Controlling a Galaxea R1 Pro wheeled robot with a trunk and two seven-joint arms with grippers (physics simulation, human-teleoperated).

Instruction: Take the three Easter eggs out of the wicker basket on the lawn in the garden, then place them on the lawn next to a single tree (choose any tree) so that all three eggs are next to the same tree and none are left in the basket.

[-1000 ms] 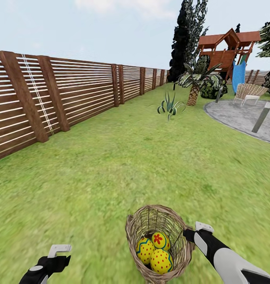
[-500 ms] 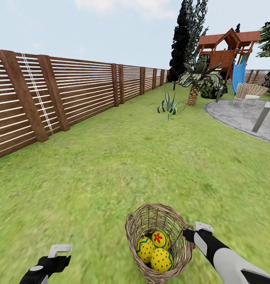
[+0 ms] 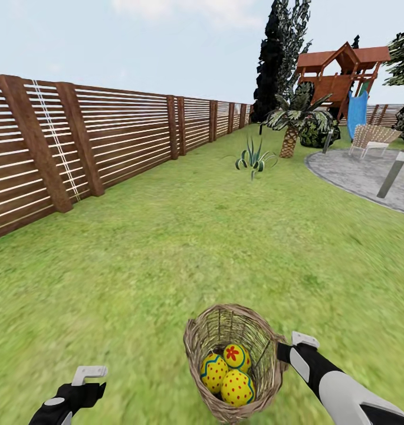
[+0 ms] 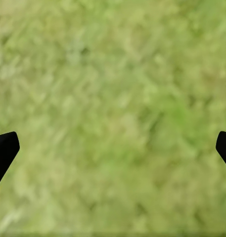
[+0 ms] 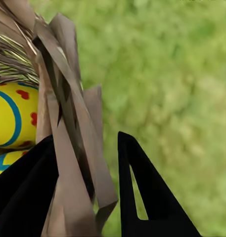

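— What can't you make out from here?

— The right gripper (image 3: 282, 352) mostly. From the head camera its fingertips vanish behind the wicker basket (image 3: 234, 360), right at the rim. The wrist camera is clearer: one black finger sits inside the wall, the other outside, pinched onto the flat woven strips of the wicker basket (image 5: 68, 123). The basket's bottom is cut off by the frame edge.

— And the eggs?

— All three Easter eggs (image 3: 227, 373) lie deep in the basket, just inward of that claw, touching one another. Smooth bright yellow shells: one with blue zigzags, one with red dots, one with a red flower. Through the weave beside the inner finger I see a slice of yellow with a blue curve.

— The other arm?

— The left gripper (image 3: 84, 383) hangs well apart over the lawn (image 3: 166, 248), fingers spread wide with nothing between them; its wrist camera gives blurry mottled grass.

— Anything changed?

— The basket has shifted slightly away from the right claw's side, tipping a little, eggs sliding with it. The slatted wooden fence (image 3: 78, 141) hasn't moved.
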